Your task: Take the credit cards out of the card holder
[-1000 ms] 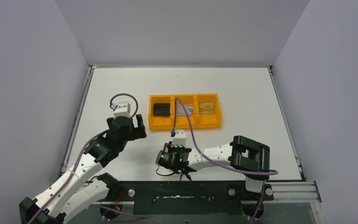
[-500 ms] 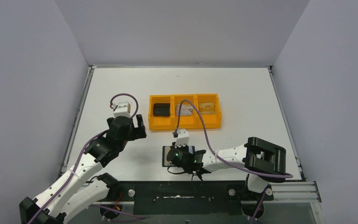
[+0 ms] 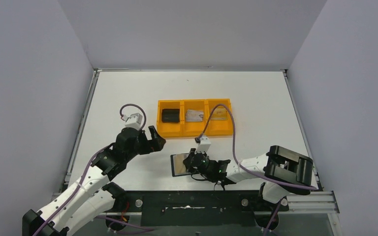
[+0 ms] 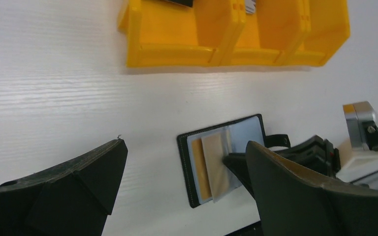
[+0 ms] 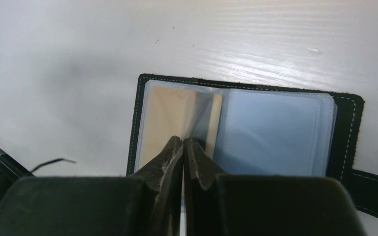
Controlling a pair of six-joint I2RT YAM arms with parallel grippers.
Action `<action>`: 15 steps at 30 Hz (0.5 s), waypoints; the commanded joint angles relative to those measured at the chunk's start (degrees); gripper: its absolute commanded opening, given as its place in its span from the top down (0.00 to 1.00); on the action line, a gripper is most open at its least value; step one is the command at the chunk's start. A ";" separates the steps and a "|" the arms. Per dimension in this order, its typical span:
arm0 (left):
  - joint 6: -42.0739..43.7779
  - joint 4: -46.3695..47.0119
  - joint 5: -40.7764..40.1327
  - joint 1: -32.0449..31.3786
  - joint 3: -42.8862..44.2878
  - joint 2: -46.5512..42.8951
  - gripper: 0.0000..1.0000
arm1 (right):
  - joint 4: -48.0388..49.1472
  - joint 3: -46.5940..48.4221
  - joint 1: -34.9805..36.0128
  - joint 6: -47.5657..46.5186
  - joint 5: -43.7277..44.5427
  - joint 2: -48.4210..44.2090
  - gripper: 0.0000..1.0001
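White table point(image 3: 256, 93), grey walls point(image 3: 29, 73); card holder point(image 3: 178, 164) open (near edge).

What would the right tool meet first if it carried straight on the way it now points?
The open card holder. The shut right tool points at its clear middle sleeve, beside the gold card. The tips seem to be touching that sleeve, though depth is hard to judge.

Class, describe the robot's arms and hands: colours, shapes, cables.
The left arm and right arm are white shells with black joints. The left hand and right hand have black tapered fingers. A purple cable loops to each white wrist camera.
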 commanded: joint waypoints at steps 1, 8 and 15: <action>-6.17 12.54 15.18 0.29 -3.19 1.52 0.10 | 12.35 -4.46 -1.87 4.83 -1.75 -2.91 0.99; -9.28 20.04 25.41 0.09 -6.01 8.08 0.21 | 17.59 -9.43 -2.76 7.25 -1.56 -5.11 1.00; -11.32 25.33 28.82 -0.19 -7.79 10.04 0.26 | 20.34 -12.78 -3.03 8.47 -0.53 -7.24 1.00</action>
